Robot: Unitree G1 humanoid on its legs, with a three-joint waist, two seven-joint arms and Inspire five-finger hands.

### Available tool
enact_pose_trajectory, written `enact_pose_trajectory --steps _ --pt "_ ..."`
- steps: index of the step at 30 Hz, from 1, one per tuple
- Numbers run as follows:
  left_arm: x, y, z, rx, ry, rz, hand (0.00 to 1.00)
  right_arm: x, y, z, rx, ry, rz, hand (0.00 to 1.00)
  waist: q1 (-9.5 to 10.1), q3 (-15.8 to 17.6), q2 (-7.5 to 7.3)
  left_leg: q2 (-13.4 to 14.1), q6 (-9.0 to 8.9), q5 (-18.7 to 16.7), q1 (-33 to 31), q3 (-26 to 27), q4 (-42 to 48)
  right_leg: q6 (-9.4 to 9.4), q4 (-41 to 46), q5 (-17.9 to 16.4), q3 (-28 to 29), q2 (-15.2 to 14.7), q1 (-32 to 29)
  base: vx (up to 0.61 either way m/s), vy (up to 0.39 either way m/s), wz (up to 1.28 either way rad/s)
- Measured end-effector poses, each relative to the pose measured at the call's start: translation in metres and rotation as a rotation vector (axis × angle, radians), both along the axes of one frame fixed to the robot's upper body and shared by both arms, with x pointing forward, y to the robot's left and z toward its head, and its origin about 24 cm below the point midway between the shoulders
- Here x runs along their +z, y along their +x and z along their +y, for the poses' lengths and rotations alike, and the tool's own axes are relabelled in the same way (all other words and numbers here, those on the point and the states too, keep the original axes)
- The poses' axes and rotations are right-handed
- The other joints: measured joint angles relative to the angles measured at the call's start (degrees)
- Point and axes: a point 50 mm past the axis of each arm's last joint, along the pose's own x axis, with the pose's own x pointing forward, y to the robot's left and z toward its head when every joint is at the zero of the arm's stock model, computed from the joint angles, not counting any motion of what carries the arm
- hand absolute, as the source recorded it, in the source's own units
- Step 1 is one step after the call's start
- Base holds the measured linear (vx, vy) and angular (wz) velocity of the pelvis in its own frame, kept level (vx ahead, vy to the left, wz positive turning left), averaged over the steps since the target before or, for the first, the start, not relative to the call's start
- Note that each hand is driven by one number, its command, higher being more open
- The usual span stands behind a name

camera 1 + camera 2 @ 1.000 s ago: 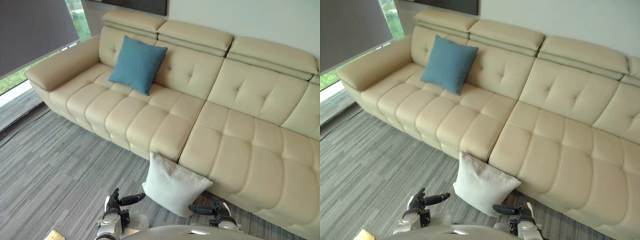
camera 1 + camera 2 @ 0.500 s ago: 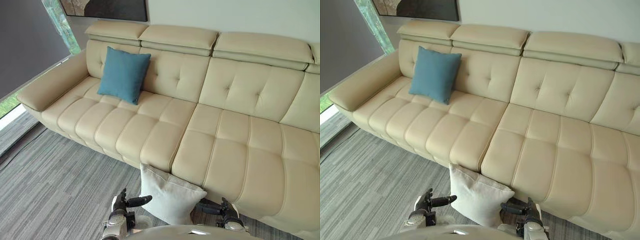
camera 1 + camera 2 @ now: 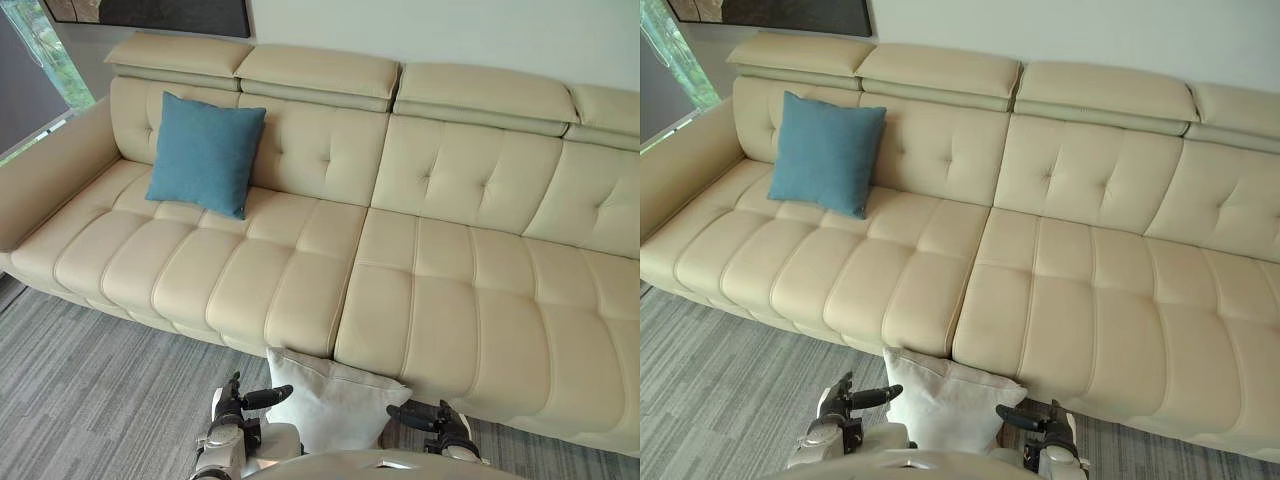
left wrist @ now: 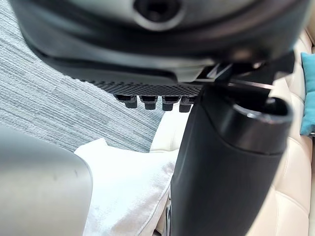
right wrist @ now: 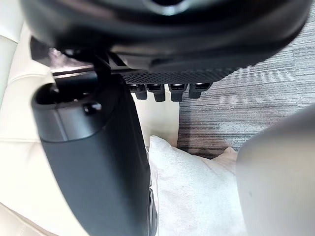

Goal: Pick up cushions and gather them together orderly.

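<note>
Right, my left hand point(image 3: 238, 404) and right hand point(image 3: 432, 420) are both relaxed and empty, either side of the white cushion point(image 3: 335, 405) that leans on the sofa point(image 3: 420, 290) front between them. It looks light and squashy, so I'd squeeze its side edges. The blue cushion point(image 3: 205, 153) sits well beyond my left hand

A long cream sofa point(image 3: 400, 270) runs from 9 o'clock to 3 o'clock. Its seat is soft and puffy, made of many square pads. The back has little buttons, with flat headrests on top. One wide arm sits at 9 o'clock. Behind it, at 12 o'clock, is a plain pale wall point(image 3: 450, 35) with a dark picture point(image 3: 150, 10) at 11 o'clock. A window point(image 3: 50, 50) at 10 o'clock shows green outside, with a dark blind point(image 3: 15, 100) beside it. The grey striped floor point(image 3: 90, 400) lies at 7 o'clock.
</note>
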Motion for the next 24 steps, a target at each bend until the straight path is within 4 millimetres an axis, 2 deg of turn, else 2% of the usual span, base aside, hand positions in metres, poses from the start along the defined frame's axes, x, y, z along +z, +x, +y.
enact_pose_trajectory --steps 4,5,7,10,13,16,17,18,20,21,22,23,24 --pt "0.005 0.015 -0.001 0.004 0.000 -0.040 1.00 0.002 0.002 -0.011 -0.094 -0.006 -0.020 1.00 -0.02 1.7 1.30 1.6 -0.24 -1.0 -6.3 -1.8 4.7 -0.01 4.1 0.0 -1.2 1.9 -5.2 -0.07 -0.070 0.16" --pt "0.009 0.023 -0.002 0.001 0.003 -0.068 1.00 0.004 0.010 -0.015 -0.117 -0.007 -0.041 1.00 0.11 3.4 1.69 1.9 -0.35 -1.3 -9.1 -2.7 6.7 -0.06 7.4 -0.2 -1.6 2.5 -8.5 -0.13 -0.046 0.12" --pt "0.017 0.039 0.000 0.009 0.018 -0.117 1.00 0.009 0.025 -0.016 -0.132 -0.011 -0.082 1.00 0.27 6.0 0.97 2.0 -0.38 -1.4 -13.6 -2.8 9.5 -0.03 12.9 -1.4 -1.5 2.4 -14.3 -0.19 -0.051 0.03" --pt "0.037 0.076 0.000 0.035 0.024 -0.237 1.00 0.020 0.054 -0.014 -0.158 0.006 -0.173 1.00 0.76 10.1 0.61 2.1 -0.11 -2.2 -21.5 -2.9 15.1 -0.24 19.3 -3.8 -1.4 2.4 -22.2 -0.19 -0.025 -0.06" --pt "0.062 0.108 0.005 0.072 0.030 -0.362 1.00 0.033 0.081 -0.013 -0.165 0.008 -0.252 1.00 0.77 12.1 0.65 1.9 -0.04 -2.2 -28.3 -3.3 18.4 -0.41 22.6 -4.8 -1.5 2.4 -28.9 -0.22 0.020 -0.05" --pt "0.101 0.147 0.022 0.149 0.057 -0.521 1.00 0.056 0.120 -0.010 -0.174 0.016 -0.373 1.00 0.52 15.3 0.10 1.7 0.28 -1.2 -36.3 -3.7 21.3 -0.47 25.8 -5.9 -1.5 2.2 -36.7 -0.19 0.049 -0.01" --pt "0.105 0.151 0.023 0.156 0.060 -0.536 1.00 0.058 0.124 -0.010 -0.175 0.019 -0.385 1.00 0.50 15.5 -0.01 1.7 0.38 -1.0 -37.0 -3.7 21.4 -0.47 26.0 -5.9 -1.5 2.2 -37.5 -0.16 0.068 0.02" --pt "0.120 0.164 0.031 0.165 0.087 -0.585 1.00 0.068 0.139 -0.007 -0.184 0.036 -0.430 1.00 0.50 16.6 -0.34 1.7 0.36 -0.4 -39.4 -3.8 21.8 -0.35 26.8 -5.8 -1.5 2.2 -40.1 -0.09 0.063 -0.01" --pt "0.137 0.177 0.038 0.199 0.087 -0.643 1.00 0.081 0.158 -0.002 -0.175 0.043 -0.483 1.00 0.36 17.5 -0.90 1.7 0.39 0.4 -42.2 -3.7 21.9 -0.12 27.5 -5.4 -1.3 2.2 -43.1 -0.06 0.063 -0.03" --pt "0.142 0.181 0.038 0.209 0.085 -0.660 1.00 0.087 0.166 -0.001 -0.174 0.042 -0.505 1.00 0.37 17.9 -0.98 1.7 0.50 0.6 -43.1 -3.7 22.0 -0.09 27.6 -5.2 -1.3 2.1 -44.1 -0.03 0.055 -0.05" --pt "0.155 0.190 0.036 0.223 0.072 -0.707 1.00 0.103 0.184 0.003 -0.165 0.044 -0.564 1.00 0.39 18.6 -0.95 1.7 0.60 0.9 -45.4 -3.6 22.3 -0.07 28.0 -5.0 -1.2 2.1 -46.4 -0.02 0.053 -0.05" --pt "0.156 0.191 0.036 0.223 0.071 -0.711 1.00 0.105 0.186 0.004 -0.164 0.044 -0.570 1.00 0.39 18.7 -0.97 1.7 0.60 0.9 -45.6 -3.6 22.4 -0.07 28.1 -5.0 -1.1 2.1 -46.7 -0.01 0.043 -0.06" --pt "0.164 0.199 0.031 0.217 0.059 -0.737 1.00 0.120 0.201 0.009 -0.156 0.049 -0.623 1.00 0.38 19.2 -0.99 1.7 0.68 1.2 -47.2 -3.3 22.5 0.02 28.6 -4.9 -1.0 2.0 -48.5 -0.01 0.024 -0.04"
